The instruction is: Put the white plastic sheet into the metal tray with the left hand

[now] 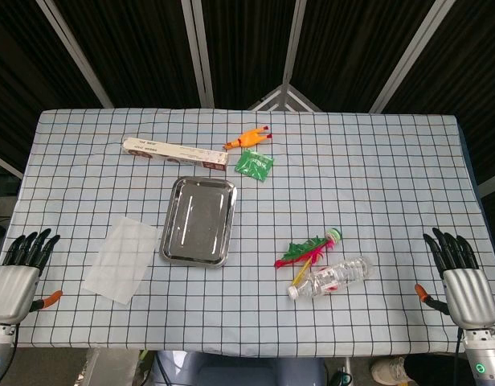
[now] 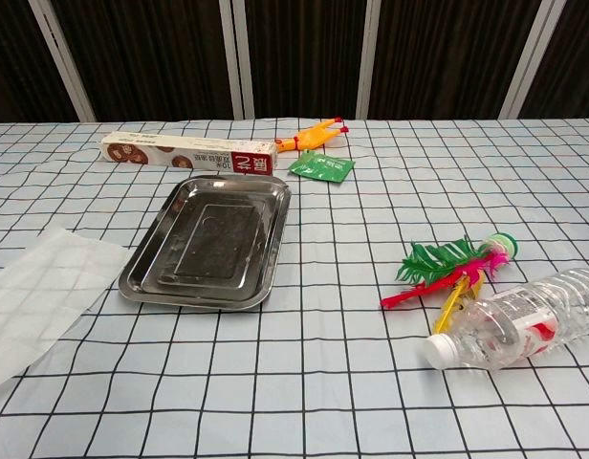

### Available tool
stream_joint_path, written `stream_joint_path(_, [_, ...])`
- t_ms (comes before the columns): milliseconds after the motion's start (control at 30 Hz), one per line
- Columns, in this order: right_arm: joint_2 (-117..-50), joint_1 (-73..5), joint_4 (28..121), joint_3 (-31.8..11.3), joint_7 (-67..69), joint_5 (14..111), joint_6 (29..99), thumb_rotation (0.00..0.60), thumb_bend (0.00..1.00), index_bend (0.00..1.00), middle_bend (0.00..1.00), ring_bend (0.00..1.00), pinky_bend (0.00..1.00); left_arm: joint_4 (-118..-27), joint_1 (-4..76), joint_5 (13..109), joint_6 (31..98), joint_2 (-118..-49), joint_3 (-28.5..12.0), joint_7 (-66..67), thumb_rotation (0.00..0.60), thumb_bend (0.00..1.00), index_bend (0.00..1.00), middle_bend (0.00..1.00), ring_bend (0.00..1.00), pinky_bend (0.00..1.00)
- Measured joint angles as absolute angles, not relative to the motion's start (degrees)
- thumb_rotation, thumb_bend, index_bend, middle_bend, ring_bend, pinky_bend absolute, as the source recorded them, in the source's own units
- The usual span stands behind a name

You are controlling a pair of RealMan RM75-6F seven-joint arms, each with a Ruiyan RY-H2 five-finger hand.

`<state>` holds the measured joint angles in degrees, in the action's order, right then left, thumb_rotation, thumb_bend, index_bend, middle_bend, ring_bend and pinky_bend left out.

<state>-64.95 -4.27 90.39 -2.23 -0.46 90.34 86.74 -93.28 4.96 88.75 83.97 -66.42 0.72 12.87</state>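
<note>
Head view takes in the whole bench (image 1: 376, 161), covered in a checked cloth, with both hands at the bottom corners; the chest view shows neither. Left robot hand (image 1: 16, 277) at lower left of the frame, fingers spread and extended, holding nothing, over the bench's left edge. Right robot hand (image 1: 460, 277) at lower right, likewise fingers apart and empty. White plastic sheet (image 1: 120, 259) lies flat on the bench at lower left, just left of the metal tray (image 1: 169, 251), apart from the left robot hand; in the chest view it is cut off by the left frame edge. Metal tray sits left of centre; the chest view shows its raised rim and shiny floor with nothing in it. Above the tray: long box (image 1: 175, 152), orange rubber chicken (image 1: 249, 139), green packet (image 1: 255, 166). Lower right of centre: clear plastic bottle (image 1: 332, 278) lying on its side, touching a feathered toy (image 1: 310, 248); the chest view shows its white cap and red label.
</note>
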Motion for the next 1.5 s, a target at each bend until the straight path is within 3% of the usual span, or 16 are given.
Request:
stream_joint_path(600, [-65.09,-4.47,90.60,-2.23,-0.81,90.38,86.42,0.600,0.29,0.00,0.00,0.00,0.04,-93.41,5.02,90.10,82.99,-66.89,2.09,13.85,0.600,0.00,0.00,0.00,0.00,0.00])
stream_joint_path(800, [-65.09,-4.33,90.65,-2.20,-0.73,90.46,86.73,0.600,0.29,0.00,0.00,0.00,0.04,-92.49,4.91,91.65,82.47,-68.50,3.46,15.96,0.600,0.00,0.10,0.00,0.00,0.00])
stream_joint_path(1333, [-65.40,-4.11,90.13,-2.07,0.28,91.79,88.08,0.600,0.29,0.00,0.00,0.00,0.04,-77.60,4.12,95.57,83.49,-82.34,4.52,21.93,0.600,0.03,0.17,0.00,0.00,0.00])
stream_joint_path(1500, [-65.44,-4.12,89.97,-2.15,1.00,91.84,88.22,0.600,0.29,0.00,0.00,0.00,0.04,-72.75,3.87,95.12,82.90,-86.26,4.61,22.01,0.600,0.14,0.21,0.00,0.00,0.00])
